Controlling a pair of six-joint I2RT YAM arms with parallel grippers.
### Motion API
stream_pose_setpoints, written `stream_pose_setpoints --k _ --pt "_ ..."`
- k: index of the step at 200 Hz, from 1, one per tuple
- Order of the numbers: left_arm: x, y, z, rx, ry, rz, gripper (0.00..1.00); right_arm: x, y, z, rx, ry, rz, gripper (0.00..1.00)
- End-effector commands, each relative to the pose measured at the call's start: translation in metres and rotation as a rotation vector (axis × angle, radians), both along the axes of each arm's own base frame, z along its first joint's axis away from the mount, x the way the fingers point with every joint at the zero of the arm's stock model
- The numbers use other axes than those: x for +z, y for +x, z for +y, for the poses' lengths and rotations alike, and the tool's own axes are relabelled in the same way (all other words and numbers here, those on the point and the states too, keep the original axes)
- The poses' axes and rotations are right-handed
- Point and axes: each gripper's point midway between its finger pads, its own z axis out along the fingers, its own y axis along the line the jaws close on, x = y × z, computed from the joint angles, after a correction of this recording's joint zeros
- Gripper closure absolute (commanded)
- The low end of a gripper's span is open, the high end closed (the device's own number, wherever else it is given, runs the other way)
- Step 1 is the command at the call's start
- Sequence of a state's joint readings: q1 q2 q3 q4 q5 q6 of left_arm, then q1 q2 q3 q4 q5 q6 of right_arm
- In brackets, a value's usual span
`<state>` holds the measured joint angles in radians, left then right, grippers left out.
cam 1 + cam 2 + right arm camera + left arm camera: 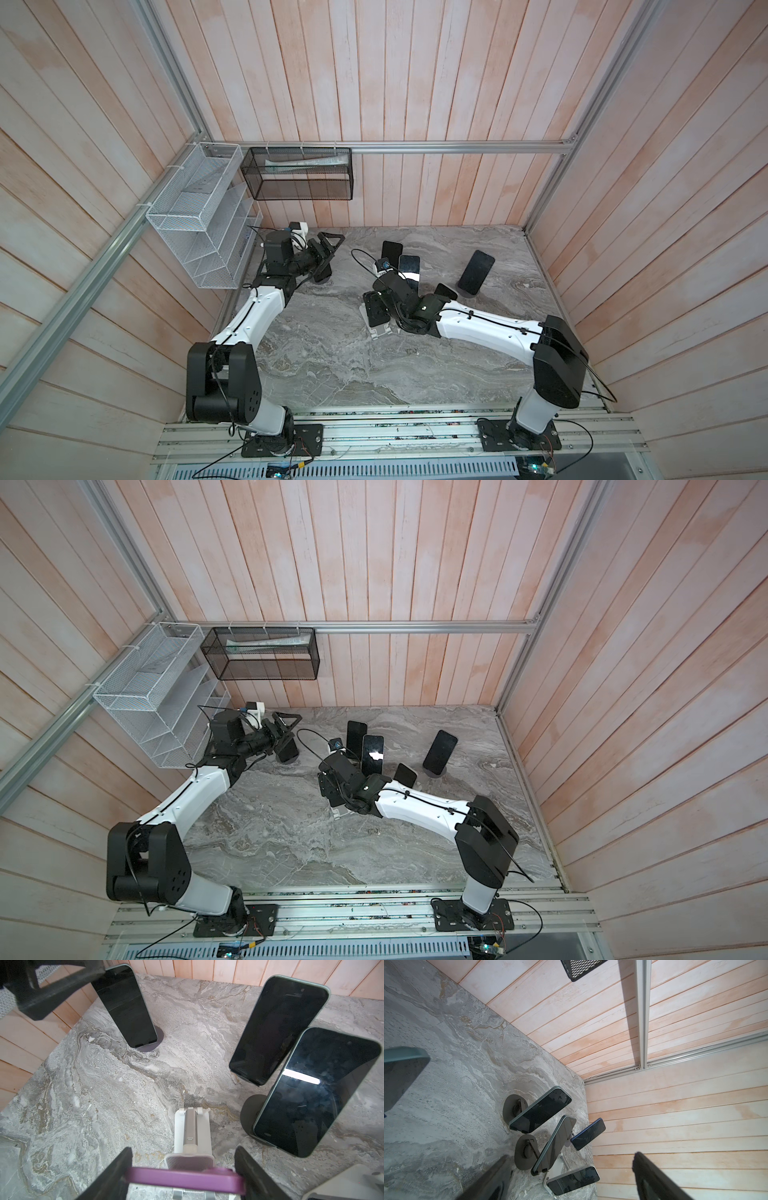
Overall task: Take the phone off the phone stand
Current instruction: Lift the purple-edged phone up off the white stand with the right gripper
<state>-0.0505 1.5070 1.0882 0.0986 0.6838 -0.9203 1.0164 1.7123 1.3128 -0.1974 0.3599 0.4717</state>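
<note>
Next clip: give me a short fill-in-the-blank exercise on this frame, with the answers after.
1. The right gripper has its jaws against both ends of a phone whose case is ___.
2. That phone rests on a stand coloured ___.
3. The left gripper has its jaws ___, with nothing between them.
Answers: purple; white; open.

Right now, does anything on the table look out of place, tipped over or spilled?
Nothing stands out. All phones in view lean on their stands, none fallen, including the purple phone between the fingers of the right tool. Nothing is spilled on the table.
</note>
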Motion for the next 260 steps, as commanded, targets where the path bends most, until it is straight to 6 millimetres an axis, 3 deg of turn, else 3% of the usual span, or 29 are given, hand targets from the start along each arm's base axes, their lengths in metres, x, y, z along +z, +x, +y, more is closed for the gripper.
stream_pose_setpoints --k 1,87,176,260 --pt "0.011 -0.006 -0.005 -0.014 0.032 -0.041 0.08 0.025 -0.005 -0.012 -0.046 0.033 -0.041 0.36" --pt "0.015 -0.009 -0.007 -0.004 0.063 -0.054 0.07 0.021 -0.024 -0.055 -0.141 0.035 0.006 0.37" --pt "0.009 -0.029 -0.068 -0.162 0.092 -0.061 0.08 0.017 -0.041 -0.087 -0.226 0.024 0.079 0.38" --pt "0.003 -0.032 -0.079 -0.186 0.097 -0.046 0.08 -0.011 -0.073 -0.121 -0.282 -0.013 0.231 0.39"
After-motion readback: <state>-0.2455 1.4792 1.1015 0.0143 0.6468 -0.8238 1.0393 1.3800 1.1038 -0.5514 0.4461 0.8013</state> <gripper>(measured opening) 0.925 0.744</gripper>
